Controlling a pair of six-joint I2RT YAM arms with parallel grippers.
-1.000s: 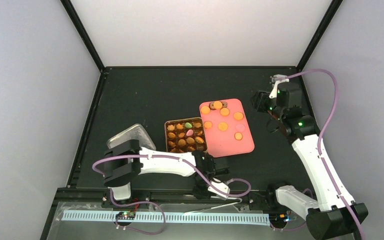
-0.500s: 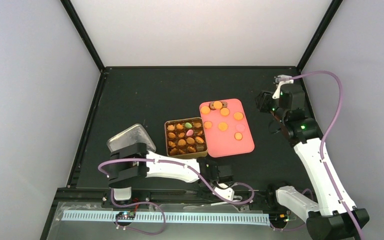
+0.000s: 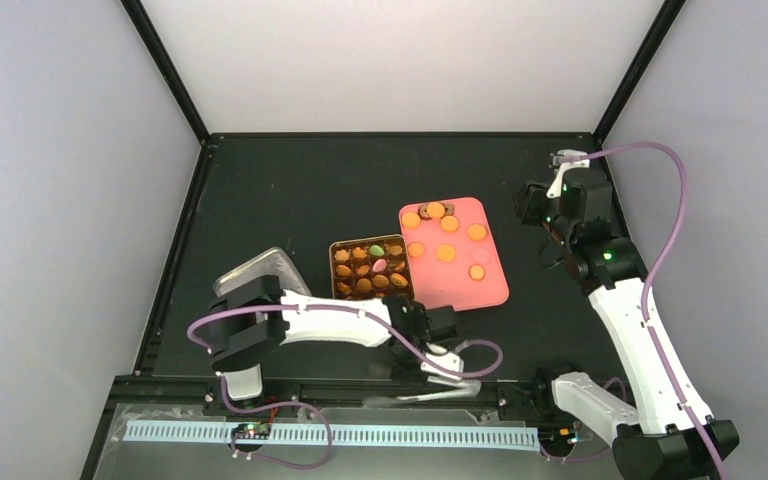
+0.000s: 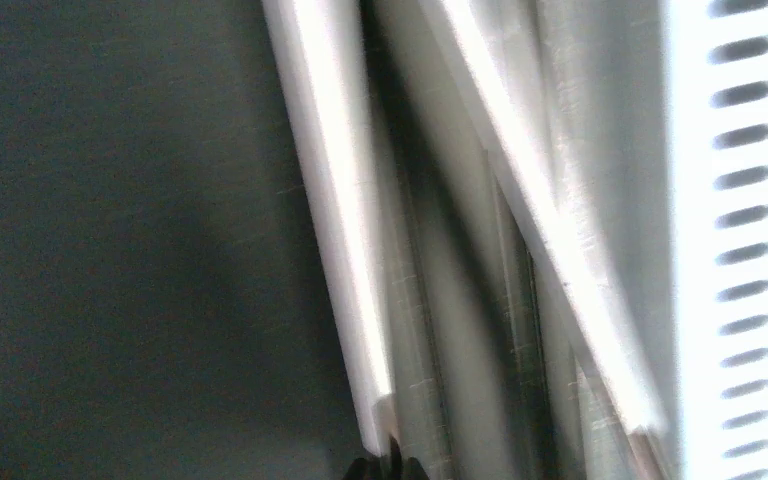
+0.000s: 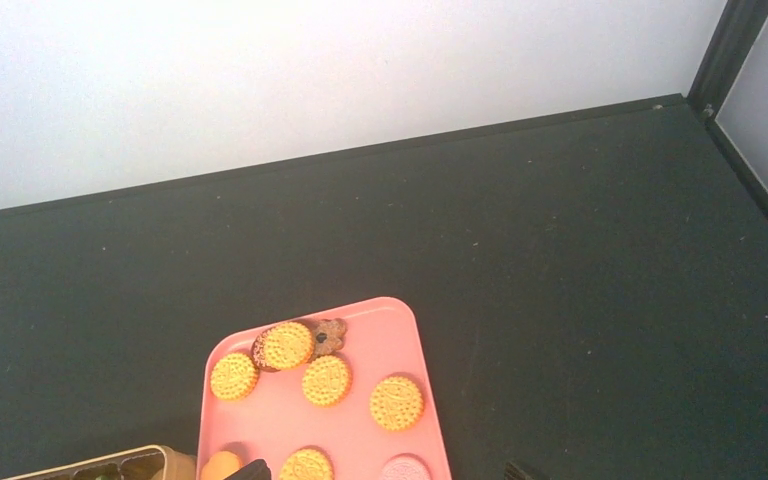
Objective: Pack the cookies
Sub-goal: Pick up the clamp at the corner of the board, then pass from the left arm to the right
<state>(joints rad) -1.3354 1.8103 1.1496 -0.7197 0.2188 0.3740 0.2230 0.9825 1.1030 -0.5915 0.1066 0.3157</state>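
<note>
Cookies (image 3: 446, 253) lie loose on the pink tray (image 3: 460, 290), with more in the tin (image 3: 333, 250) at its 9 o'clock. I judge them light and brittle, so pinch the rims gently. My left gripper (image 4: 385, 468) is closed, my right gripper (image 5: 385, 474) open and empty

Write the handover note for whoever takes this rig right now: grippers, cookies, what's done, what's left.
Left gripper: shut, low at the table's near edge by the metal tongs; whether it grips them is unclear.
Right gripper: open, empty, hovering right of the pink tray.
Cookies: several lie loose on the tray, one of them pink; the others sit in the brown tin beside it.
Done: many tin compartments are filled.
Left: move the tray's cookies into the tin.
</note>
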